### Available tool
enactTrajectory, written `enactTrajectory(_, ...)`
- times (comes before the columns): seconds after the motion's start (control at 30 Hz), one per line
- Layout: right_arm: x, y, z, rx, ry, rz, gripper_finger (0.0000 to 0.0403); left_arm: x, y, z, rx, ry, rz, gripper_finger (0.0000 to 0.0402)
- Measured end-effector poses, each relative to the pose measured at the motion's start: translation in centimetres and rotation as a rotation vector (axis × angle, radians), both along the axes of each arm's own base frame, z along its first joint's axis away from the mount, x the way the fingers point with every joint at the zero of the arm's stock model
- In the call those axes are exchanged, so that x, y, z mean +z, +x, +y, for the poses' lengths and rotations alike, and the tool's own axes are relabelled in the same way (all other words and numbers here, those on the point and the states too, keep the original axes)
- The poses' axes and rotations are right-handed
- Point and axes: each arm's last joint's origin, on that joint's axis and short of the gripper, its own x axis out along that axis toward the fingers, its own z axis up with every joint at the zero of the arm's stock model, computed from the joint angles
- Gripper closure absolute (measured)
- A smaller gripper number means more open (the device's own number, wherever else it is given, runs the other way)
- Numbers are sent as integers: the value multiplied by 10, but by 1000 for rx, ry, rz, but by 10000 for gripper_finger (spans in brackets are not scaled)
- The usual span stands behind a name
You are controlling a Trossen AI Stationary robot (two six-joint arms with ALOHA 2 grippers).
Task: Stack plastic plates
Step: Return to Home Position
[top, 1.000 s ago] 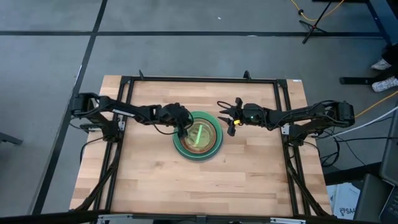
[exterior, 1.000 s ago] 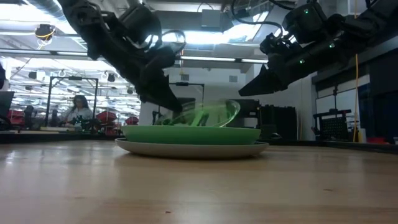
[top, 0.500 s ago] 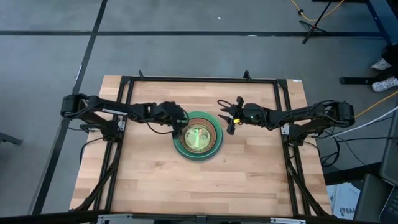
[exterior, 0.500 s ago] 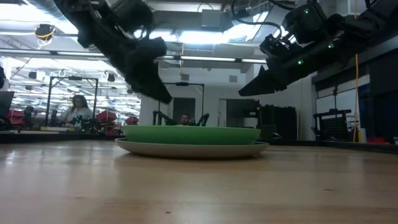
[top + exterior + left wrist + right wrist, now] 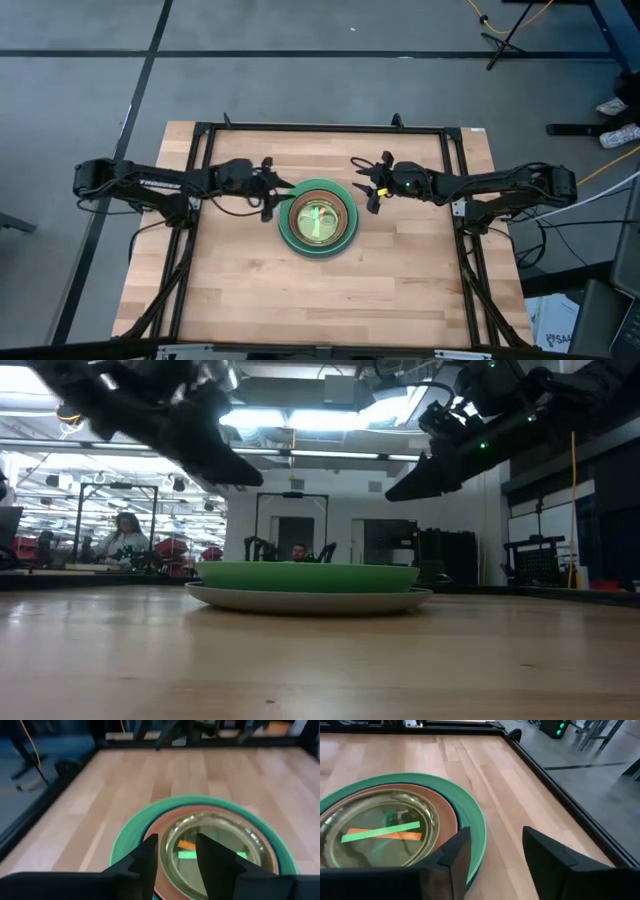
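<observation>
Green-rimmed, the stack of plastic plates (image 5: 318,218) sits at the centre of the high view. A grey plate (image 5: 310,600) is lowest in the low view, a terracotta plate (image 5: 448,814) lies inside the green rim, and a translucent yellow-green plate (image 5: 235,837) is uppermost. We hold the left gripper (image 5: 270,188) just left of the stack and the right gripper (image 5: 366,187) just right of it, both above the table (image 5: 400,285), fingers parted and empty. We judge the stacking done; next we draw both arms back to rest without brushing the rim
</observation>
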Motion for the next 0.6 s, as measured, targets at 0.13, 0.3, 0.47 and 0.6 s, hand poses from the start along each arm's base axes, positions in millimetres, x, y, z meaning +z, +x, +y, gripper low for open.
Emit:
enactTrajectory(0.13,1,-6,-5,35,31,-4,270,-7,-22,-4,28,18,-119,276)
enactTrajectory(0.3,-7,-15,-15,26,38,-44,315,-16,-48,-8,72,9,-189,276)
enactTrajectory(0.47,-20,-25,-23,17,80,-74,350,-31,-69,-9,166,1,-213,289)
enactTrajectory(0.6,-25,-32,-22,10,86,-68,373,-40,-80,-11,199,-24,-239,314)
